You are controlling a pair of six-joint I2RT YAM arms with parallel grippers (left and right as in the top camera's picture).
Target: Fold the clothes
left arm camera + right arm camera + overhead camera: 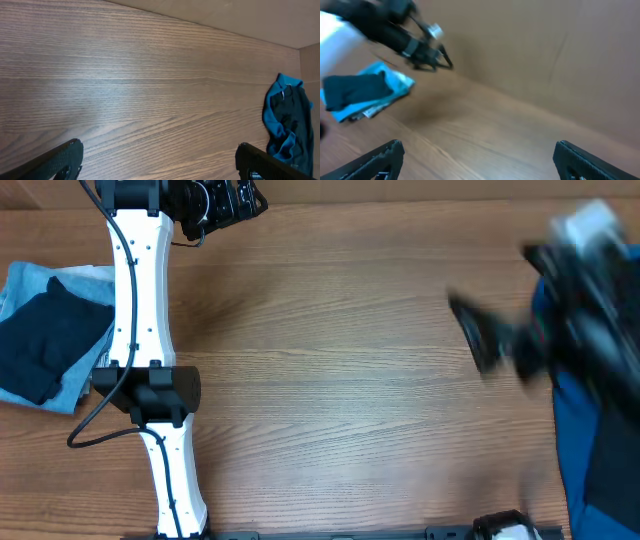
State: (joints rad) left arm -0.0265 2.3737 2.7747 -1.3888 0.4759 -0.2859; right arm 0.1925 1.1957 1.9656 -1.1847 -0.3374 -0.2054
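A folded stack lies at the table's left edge: a near-black garment (42,340) on top of a light blue one (25,285). It also shows in the right wrist view (357,89). A royal blue garment with a dark one on it (590,450) lies bunched at the right edge, and shows in the left wrist view (287,122). My left gripper (225,200) is open and empty at the far side of the table (159,150). My right gripper (480,335) is blurred by motion, open and empty, beside the right pile (479,147).
The wooden table (340,380) runs between the two piles. The left arm's white links (140,330) stand between the left stack and the table's middle. A brown wall (545,45) rises behind the table.
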